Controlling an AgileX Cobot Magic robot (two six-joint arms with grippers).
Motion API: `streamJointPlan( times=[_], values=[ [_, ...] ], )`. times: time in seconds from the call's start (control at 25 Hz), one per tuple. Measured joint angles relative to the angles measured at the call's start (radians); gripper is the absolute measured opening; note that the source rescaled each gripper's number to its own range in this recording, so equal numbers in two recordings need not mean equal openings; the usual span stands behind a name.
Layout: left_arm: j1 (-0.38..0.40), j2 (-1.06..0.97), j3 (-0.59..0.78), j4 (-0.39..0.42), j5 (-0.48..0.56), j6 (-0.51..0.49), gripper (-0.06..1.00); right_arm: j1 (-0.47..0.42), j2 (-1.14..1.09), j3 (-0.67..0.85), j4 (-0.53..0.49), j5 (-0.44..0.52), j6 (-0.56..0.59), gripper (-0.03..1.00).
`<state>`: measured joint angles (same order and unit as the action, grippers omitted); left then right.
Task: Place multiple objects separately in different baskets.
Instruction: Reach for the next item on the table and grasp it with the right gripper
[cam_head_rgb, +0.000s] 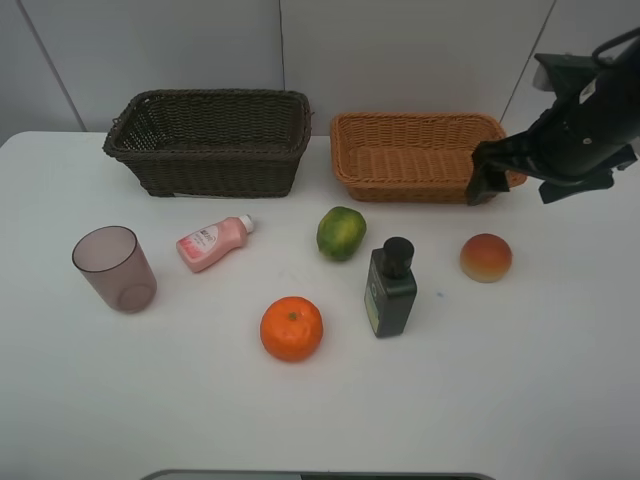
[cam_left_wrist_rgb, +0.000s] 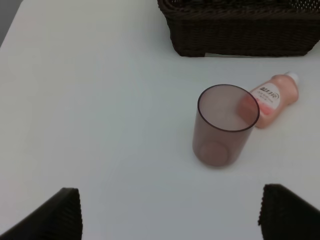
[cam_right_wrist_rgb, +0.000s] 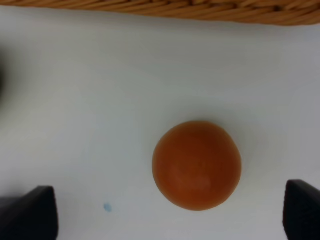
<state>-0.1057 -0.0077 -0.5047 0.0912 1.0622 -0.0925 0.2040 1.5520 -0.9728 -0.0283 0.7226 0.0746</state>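
Observation:
The dark brown basket (cam_head_rgb: 215, 165) and the orange-tan basket (cam_head_rgb: 400, 182) stand at the back, both empty. In front lie the mauve cup (cam_head_rgb: 114, 268), the pink bottle (cam_head_rgb: 213, 242) on its side, the green fruit (cam_head_rgb: 341, 233), the dark green bottle (cam_head_rgb: 390, 288) upright, the orange (cam_head_rgb: 291, 328) and the peach (cam_head_rgb: 486, 257). My right gripper (cam_head_rgb: 487, 186) hangs open above the table in front of the tan basket's right end, with the peach (cam_right_wrist_rgb: 197, 164) below it. My left gripper (cam_left_wrist_rgb: 170, 215) is open and empty, facing the cup (cam_left_wrist_rgb: 225, 125) and pink bottle (cam_left_wrist_rgb: 272, 97); it is out of the high view.
The white table (cam_head_rgb: 560, 380) runs to a back wall behind the baskets. The dark basket's wall (cam_left_wrist_rgb: 240, 35) shows in the left wrist view, the tan basket's rim (cam_right_wrist_rgb: 160, 10) in the right wrist view.

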Motion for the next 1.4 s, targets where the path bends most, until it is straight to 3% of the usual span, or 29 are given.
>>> streamJointPlan(
  times=[1.4],
  values=[
    [0.0, 0.0, 0.0, 0.0, 0.0, 0.0, 0.92, -0.004, 0.341, -0.084, -0.093, -0.018, 0.285, 1.0]
  ],
)
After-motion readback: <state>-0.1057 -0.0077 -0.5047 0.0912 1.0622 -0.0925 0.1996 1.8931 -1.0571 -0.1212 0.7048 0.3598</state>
